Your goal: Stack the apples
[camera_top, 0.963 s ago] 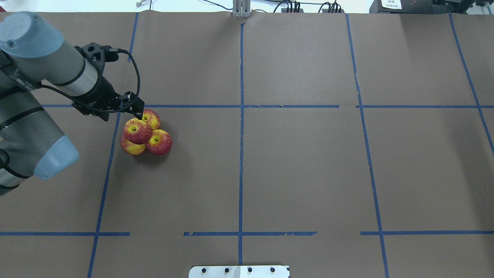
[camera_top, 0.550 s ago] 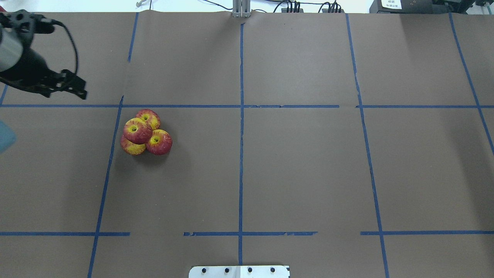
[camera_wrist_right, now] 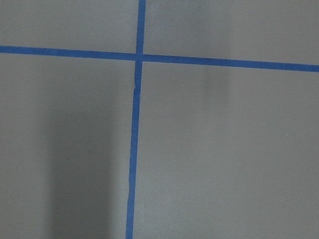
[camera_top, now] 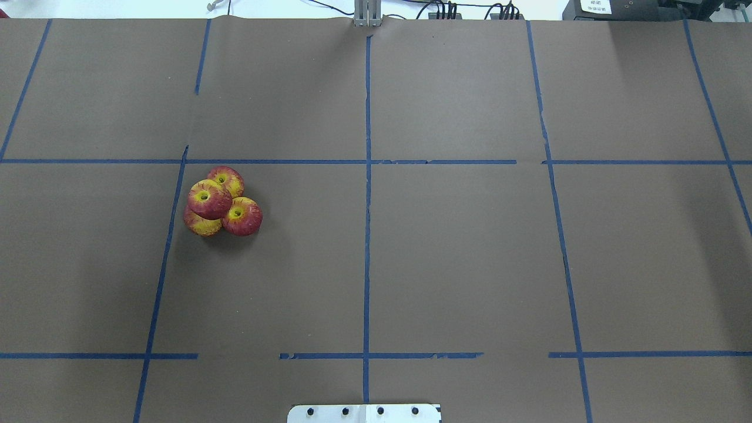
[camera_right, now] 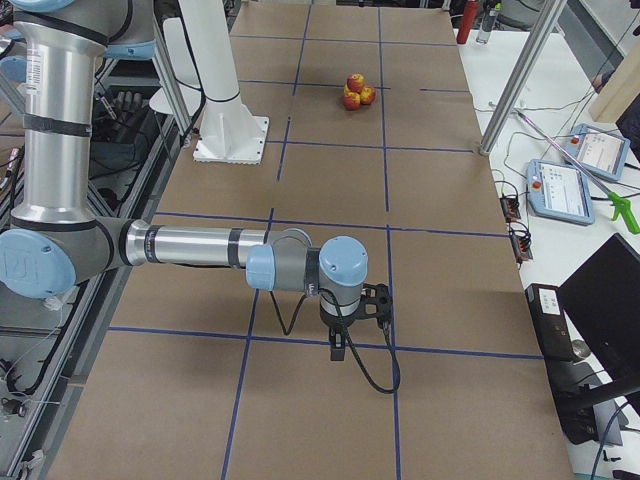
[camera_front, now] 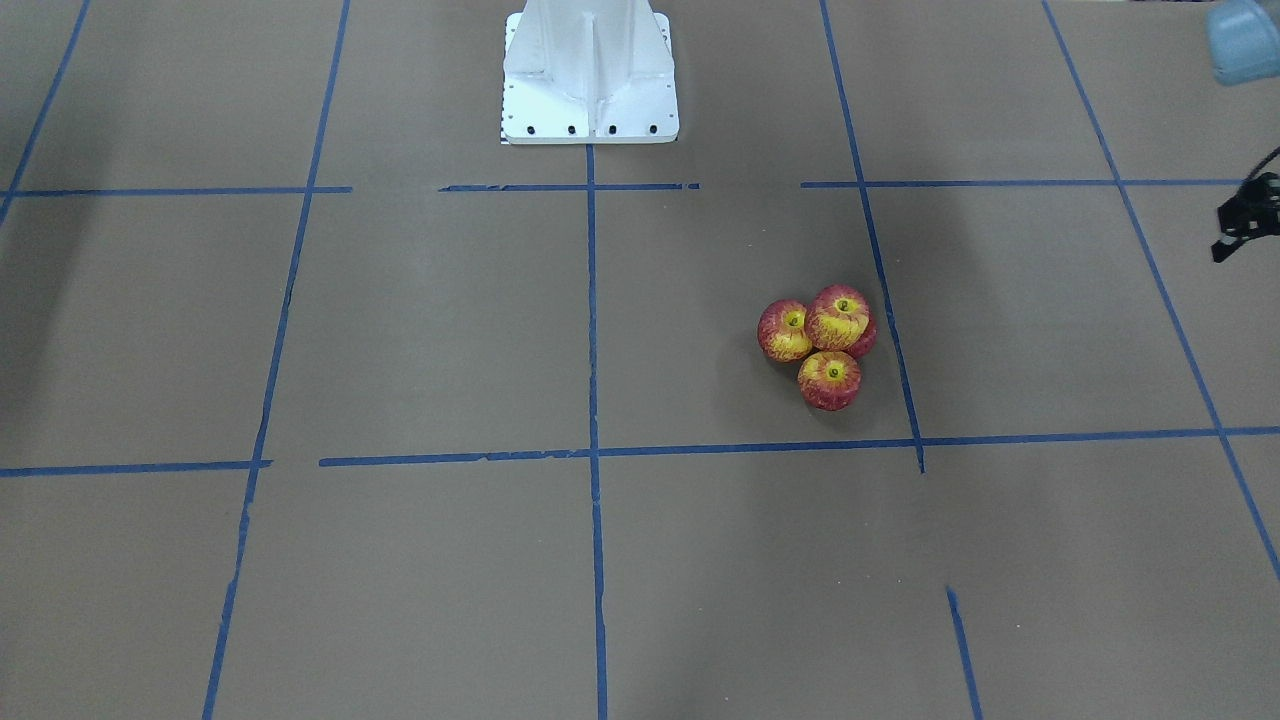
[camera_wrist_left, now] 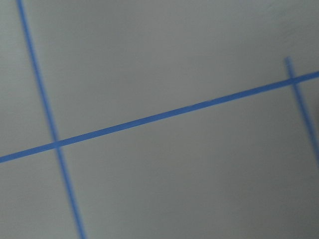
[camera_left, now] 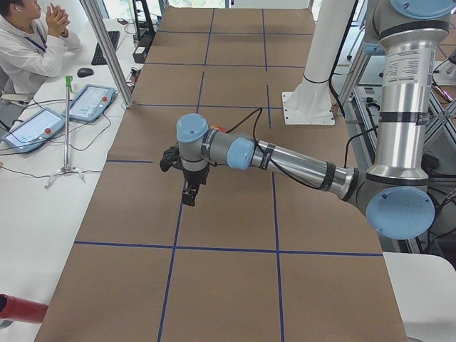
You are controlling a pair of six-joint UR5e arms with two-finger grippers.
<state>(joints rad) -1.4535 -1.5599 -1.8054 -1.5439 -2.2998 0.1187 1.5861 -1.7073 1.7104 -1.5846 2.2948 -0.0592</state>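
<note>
Four red-and-yellow apples sit in one pile on the brown table. The top apple (camera_top: 208, 198) rests on three others (camera_top: 242, 216), stem up. The pile also shows in the front-facing view (camera_front: 838, 316) and, far off, in the exterior right view (camera_right: 355, 90). My left gripper (camera_left: 189, 196) points down over bare table, far from the pile; only a black edge of it (camera_front: 1248, 215) shows in the front-facing view, so I cannot tell if it is open. My right gripper (camera_right: 338, 350) hangs over bare table at the other end; I cannot tell its state. Both wrist views show only table and tape.
Blue tape lines (camera_top: 367, 205) grid the brown table cover. The white robot base plate (camera_front: 590, 70) stands at the robot's side of the table. An operator (camera_left: 28, 43) sits beside tablets (camera_left: 89, 102) past the far edge. Metal posts (camera_right: 520, 75) stand there too.
My left arm has drawn back from beside the apple pile to the left and left the overhead view. The four apples have stayed stacked in place.
</note>
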